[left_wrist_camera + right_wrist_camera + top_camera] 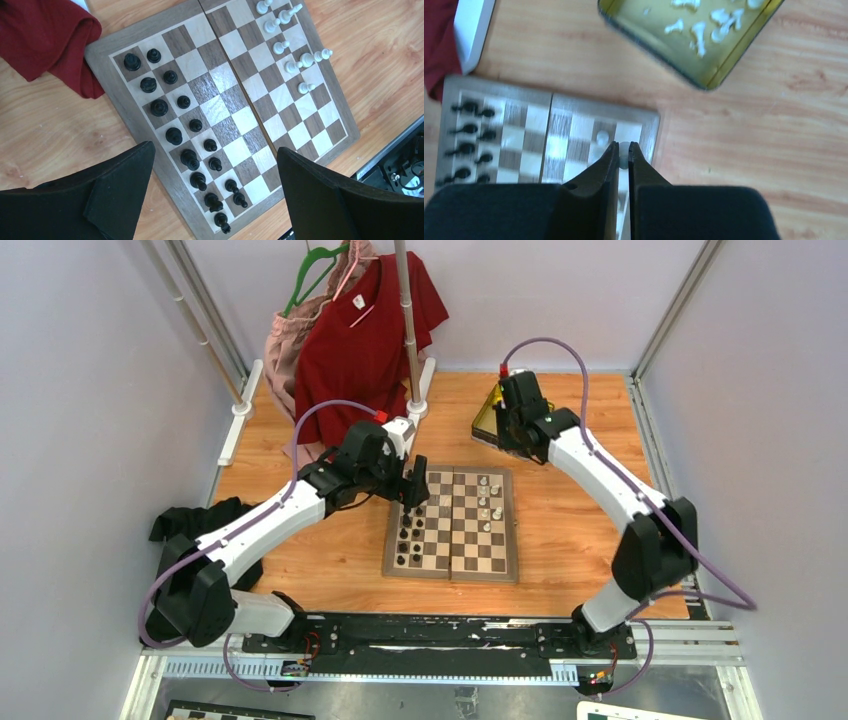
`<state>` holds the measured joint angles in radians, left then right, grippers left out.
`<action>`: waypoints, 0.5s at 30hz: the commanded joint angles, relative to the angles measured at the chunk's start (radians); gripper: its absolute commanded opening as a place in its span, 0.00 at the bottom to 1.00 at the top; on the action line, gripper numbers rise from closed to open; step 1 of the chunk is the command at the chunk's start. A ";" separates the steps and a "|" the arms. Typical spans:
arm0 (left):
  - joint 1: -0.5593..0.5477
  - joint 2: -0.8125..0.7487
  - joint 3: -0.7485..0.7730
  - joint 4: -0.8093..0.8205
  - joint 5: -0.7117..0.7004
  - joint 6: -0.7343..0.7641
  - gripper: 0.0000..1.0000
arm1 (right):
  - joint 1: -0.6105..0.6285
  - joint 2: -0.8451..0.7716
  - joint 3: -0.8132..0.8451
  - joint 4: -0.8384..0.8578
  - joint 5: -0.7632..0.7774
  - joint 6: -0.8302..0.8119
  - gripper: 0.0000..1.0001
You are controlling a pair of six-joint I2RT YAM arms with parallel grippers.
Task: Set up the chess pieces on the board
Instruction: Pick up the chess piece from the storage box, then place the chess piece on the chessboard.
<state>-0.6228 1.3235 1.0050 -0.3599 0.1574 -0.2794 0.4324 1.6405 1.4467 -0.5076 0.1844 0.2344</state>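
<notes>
One white piece [624,149] pinched in right claw [623,146]; left claw [215,148] apart above board [220,107].

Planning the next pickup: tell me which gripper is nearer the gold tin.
Right. The right gripper, holding a white piece, is just short of the gold tin; the left gripper hangs open over the board's black-piece side, farther off.
</notes>
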 commanded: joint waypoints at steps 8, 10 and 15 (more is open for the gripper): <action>0.006 -0.043 -0.013 0.042 0.006 -0.047 0.98 | 0.226 -0.369 -0.301 -0.128 0.025 0.132 0.00; 0.005 -0.047 -0.015 0.040 0.004 -0.050 0.98 | 0.260 -0.405 -0.340 -0.144 0.030 0.160 0.00; 0.005 -0.057 -0.027 0.039 0.001 -0.062 0.98 | 0.340 -0.474 -0.423 -0.179 0.049 0.229 0.00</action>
<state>-0.6231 1.2953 0.9916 -0.3447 0.1566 -0.3267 0.7158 1.2171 1.0752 -0.6235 0.1944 0.3805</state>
